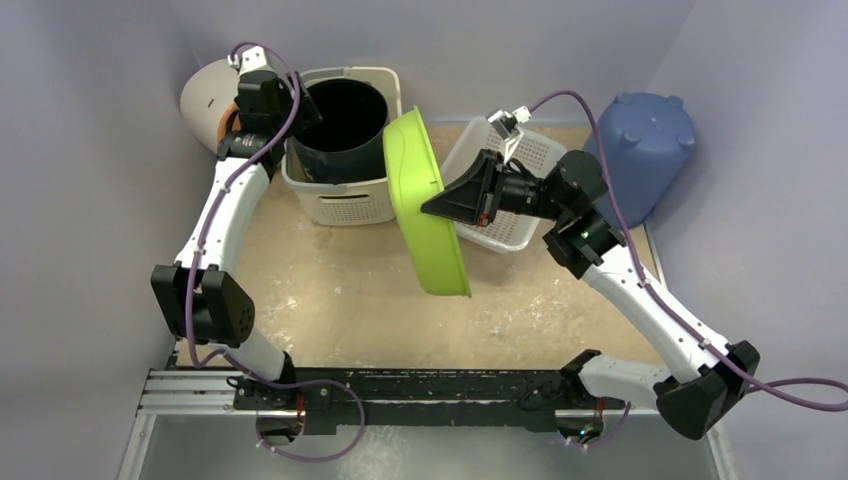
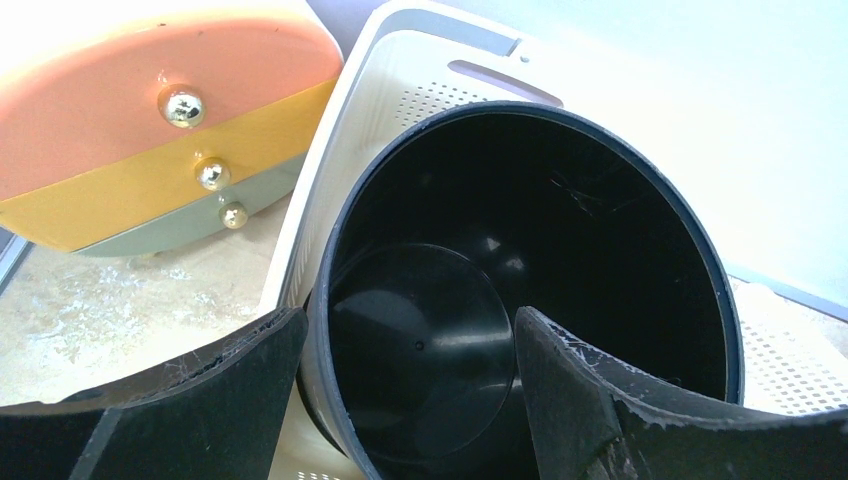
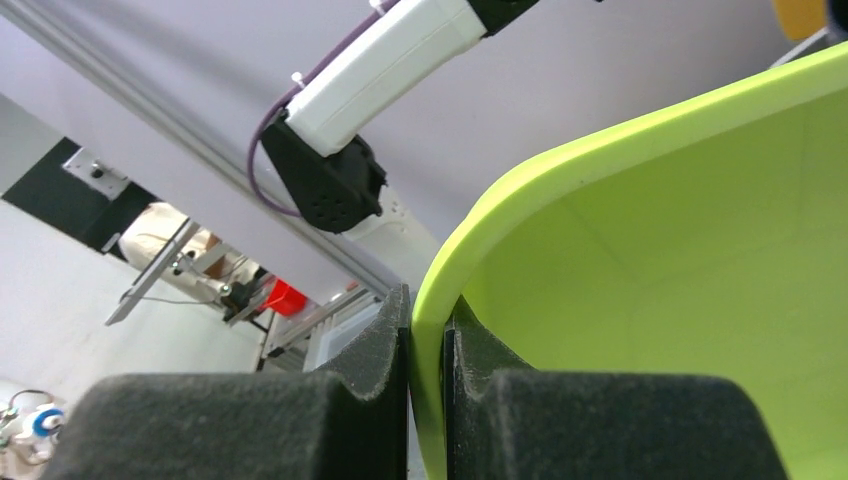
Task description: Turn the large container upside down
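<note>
The lime-green tub [image 1: 428, 205] stands tipped up on its side over the middle of the table, its opening facing right. My right gripper [image 1: 440, 208] is shut on its rim; in the right wrist view the two pads [image 3: 385, 330] pinch the green rim [image 3: 432, 300] between them, and the tub's inside [image 3: 680, 260] fills the right. My left gripper [image 1: 303, 112] is open at the black bucket [image 1: 345, 125]. In the left wrist view it [image 2: 410, 390] straddles the bucket's near rim [image 2: 325, 330], one finger outside and one inside, not closed on it.
The black bucket sits inside a white perforated basket [image 1: 340, 200]. A second white basket [image 1: 505, 165] lies behind the green tub. An upturned blue pot [image 1: 645, 145] stands at the right wall. A round orange-and-yellow drawer unit [image 1: 205, 100] [image 2: 150, 120] is at the back left.
</note>
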`<action>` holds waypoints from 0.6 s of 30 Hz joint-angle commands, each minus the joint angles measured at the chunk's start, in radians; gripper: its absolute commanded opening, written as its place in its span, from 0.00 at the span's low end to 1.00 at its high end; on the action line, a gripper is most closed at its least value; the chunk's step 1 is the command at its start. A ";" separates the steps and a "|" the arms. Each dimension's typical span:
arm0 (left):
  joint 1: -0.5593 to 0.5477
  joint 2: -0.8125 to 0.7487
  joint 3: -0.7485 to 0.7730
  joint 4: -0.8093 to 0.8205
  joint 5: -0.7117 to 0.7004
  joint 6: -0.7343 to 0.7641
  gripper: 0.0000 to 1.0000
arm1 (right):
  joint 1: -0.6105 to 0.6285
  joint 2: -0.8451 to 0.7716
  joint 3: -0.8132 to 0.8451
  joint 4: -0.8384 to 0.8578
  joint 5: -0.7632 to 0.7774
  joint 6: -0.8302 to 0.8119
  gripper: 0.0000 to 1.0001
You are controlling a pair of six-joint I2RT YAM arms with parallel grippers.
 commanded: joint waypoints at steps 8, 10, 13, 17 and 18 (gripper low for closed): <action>0.005 -0.100 0.014 0.005 -0.014 0.024 0.76 | 0.147 -0.038 -0.030 0.101 0.012 0.127 0.00; 0.006 -0.105 0.015 0.000 -0.015 0.029 0.76 | 0.185 -0.037 -0.084 0.184 0.032 0.172 0.00; 0.006 -0.107 0.017 -0.007 -0.016 0.039 0.76 | 0.229 -0.034 -0.162 0.317 0.061 0.253 0.00; 0.006 -0.108 0.018 -0.017 -0.016 0.047 0.76 | 0.242 -0.044 -0.265 0.438 0.114 0.334 0.00; 0.006 -0.109 0.017 -0.019 -0.018 0.049 0.76 | 0.242 -0.053 -0.294 0.452 0.128 0.351 0.00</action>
